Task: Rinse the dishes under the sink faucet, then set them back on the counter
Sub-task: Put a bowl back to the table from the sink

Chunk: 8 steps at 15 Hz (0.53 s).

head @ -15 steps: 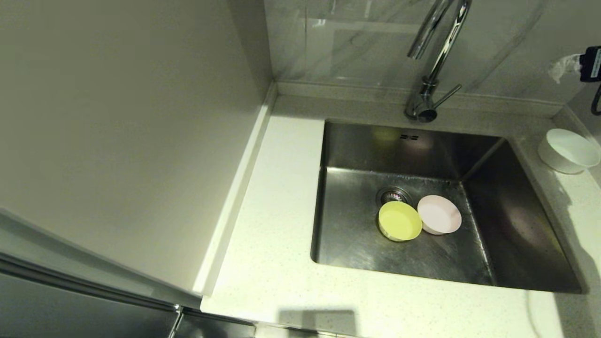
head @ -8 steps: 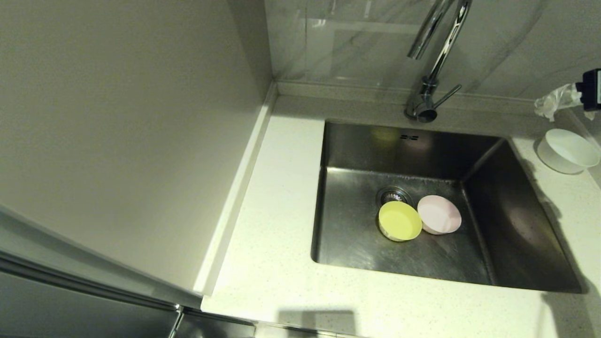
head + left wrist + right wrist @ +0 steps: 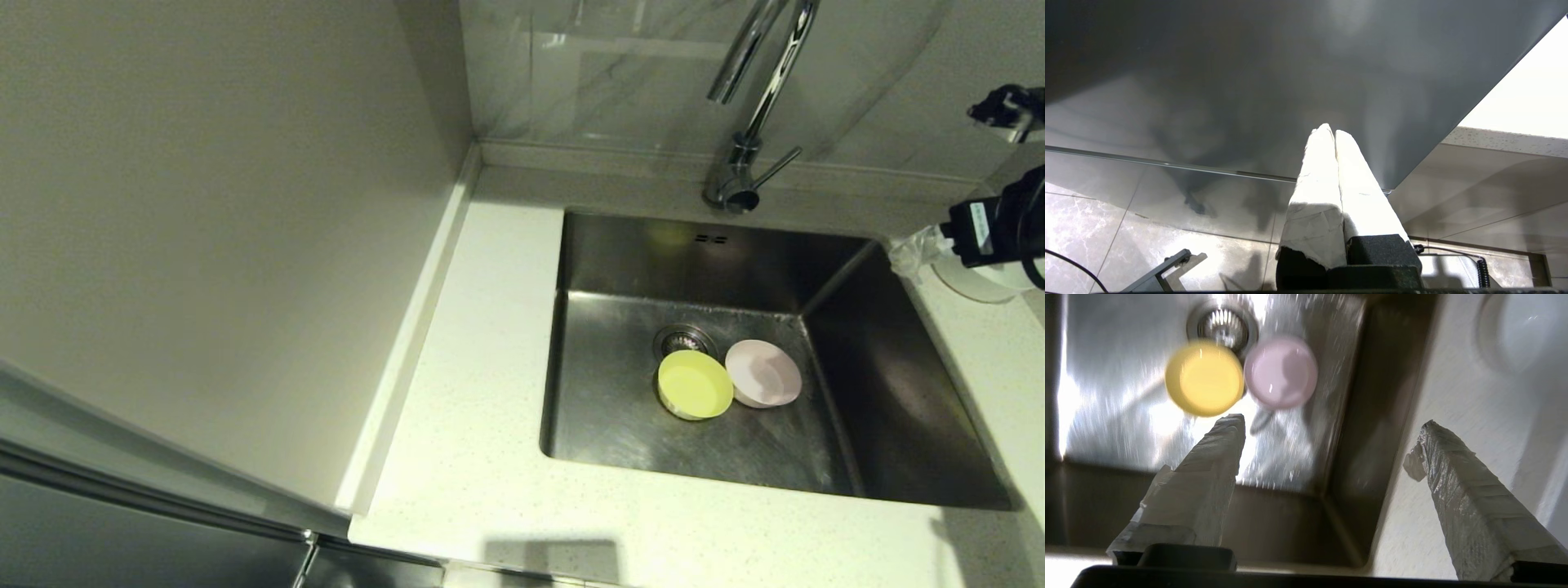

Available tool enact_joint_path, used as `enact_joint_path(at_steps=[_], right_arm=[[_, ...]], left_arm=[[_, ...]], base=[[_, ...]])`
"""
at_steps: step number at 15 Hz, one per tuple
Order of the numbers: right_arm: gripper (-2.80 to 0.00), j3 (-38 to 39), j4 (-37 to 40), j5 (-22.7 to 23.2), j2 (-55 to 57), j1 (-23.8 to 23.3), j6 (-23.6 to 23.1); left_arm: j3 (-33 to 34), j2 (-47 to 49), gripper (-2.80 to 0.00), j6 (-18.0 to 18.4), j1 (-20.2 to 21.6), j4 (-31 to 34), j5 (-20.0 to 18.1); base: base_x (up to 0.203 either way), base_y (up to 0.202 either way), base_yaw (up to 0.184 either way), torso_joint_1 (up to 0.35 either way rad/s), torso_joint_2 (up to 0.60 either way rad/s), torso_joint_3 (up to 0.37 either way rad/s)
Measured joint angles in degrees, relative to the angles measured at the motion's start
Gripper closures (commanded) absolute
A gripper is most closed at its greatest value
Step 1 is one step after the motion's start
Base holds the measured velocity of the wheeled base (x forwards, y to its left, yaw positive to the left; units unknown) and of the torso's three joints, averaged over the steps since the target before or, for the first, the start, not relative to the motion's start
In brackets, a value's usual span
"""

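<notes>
Three bowls in all. Two sit on the floor of the sink [image 3: 620, 269], touching each other: one yellow bowl [image 3: 695, 385] overlapping the near rim of the drain [image 3: 682, 339], and one pink bowl [image 3: 763, 373] just beside it, on its right side. The third, one white bowl [image 3: 971, 287], rests on the surface [image 3: 490, 457] past the sink's right rim, mostly hidden in the head view by the right arm.

One faucet [image 3: 755, 106] stands behind the sink, its spout arching over the basin, one thin lever sticking out near its base.

The right gripper [image 3: 1331, 424] hangs above the sink's right rim, its two fingers [image 3: 1208, 473] spread wide apart with nothing between them.

The left gripper [image 3: 1334, 132] is parked away from the sink, low beside a cabinet panel [image 3: 1249, 81], its two fingers pressed together on nothing.
</notes>
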Motion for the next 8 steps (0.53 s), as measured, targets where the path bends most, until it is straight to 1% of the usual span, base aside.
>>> enact_joint_path(at_steps=[2,4,5,7,8], right_arm=[[-2.80,1.9,0.1,-0.5,0.7,1.2,0.4],[-2.80,2.2,-2.5,0.9,2.3,1.8,0.1],[-2.80,2.7,-5.5,2.6,3.3,2.3,-0.7],[-2.80,5.8,-11.3,5.9,5.4,3.3,-4.4],[-2.80,7.5,-15.0,6.7,6.9,3.5,-6.3]], left_arm=[[0.0,0.0,0.00,0.0,0.0,0.0,0.0],[0.0,0.0,0.00,0.0,0.0,0.0,0.0],[0.0,0.0,0.00,0.0,0.0,0.0,0.0],[0.0,0.0,0.00,0.0,0.0,0.0,0.0],[0.0,0.0,0.00,0.0,0.0,0.0,0.0]], base=[[0.000,0.000,0.000,0.000,0.00,0.000],[0.000,0.000,0.000,0.000,0.00,0.000],[0.000,0.000,0.000,0.000,0.00,0.000],[0.000,0.000,0.000,0.000,0.00,0.000],[0.000,0.000,0.000,0.000,0.00,0.000]])
